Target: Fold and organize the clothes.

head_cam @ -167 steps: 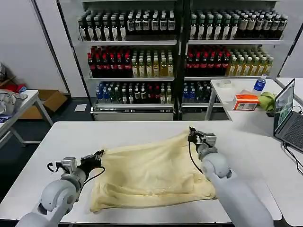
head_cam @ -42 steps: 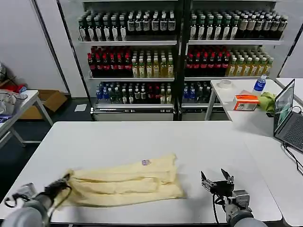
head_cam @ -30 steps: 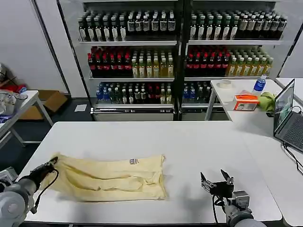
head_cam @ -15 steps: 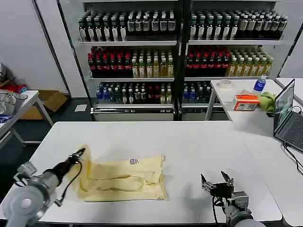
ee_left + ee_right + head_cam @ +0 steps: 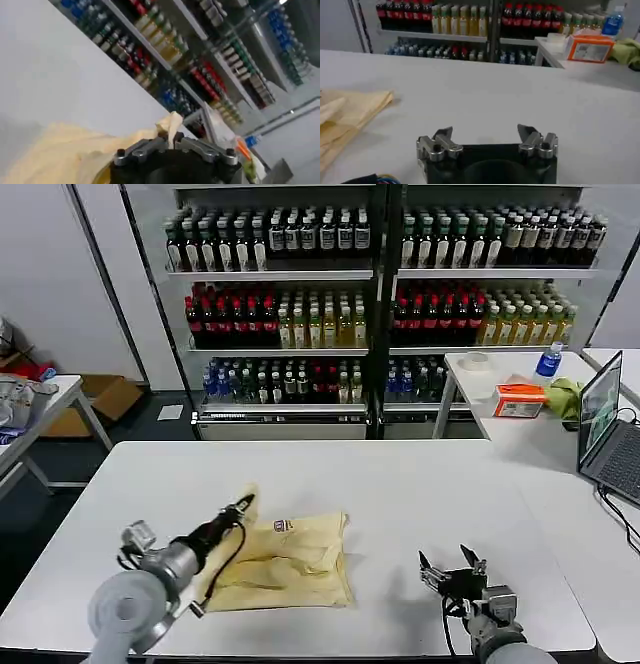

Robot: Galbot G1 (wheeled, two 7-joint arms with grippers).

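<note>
Left tool [image 5: 243,505] pinches the cream T-shirt's [image 5: 290,559] lifted edge; right tool [image 5: 448,569] rests open.

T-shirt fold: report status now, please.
Left pincer shut on T-shirt edge, lifted above the folded part. Right pincer open, low over table, apart from cloth. Nothing in the way.

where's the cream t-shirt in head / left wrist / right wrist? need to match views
Head: pale cream short-sleeved T-shirt, folded on the white table, left of centre; the left gripper lifts its left end.
Left wrist: cream fabric low in the picture, one corner pinched in the gripper's fingers.
Right wrist: folded edge at the picture's left edge.
Shared landmark: the bottle shelves behind the table.
</note>
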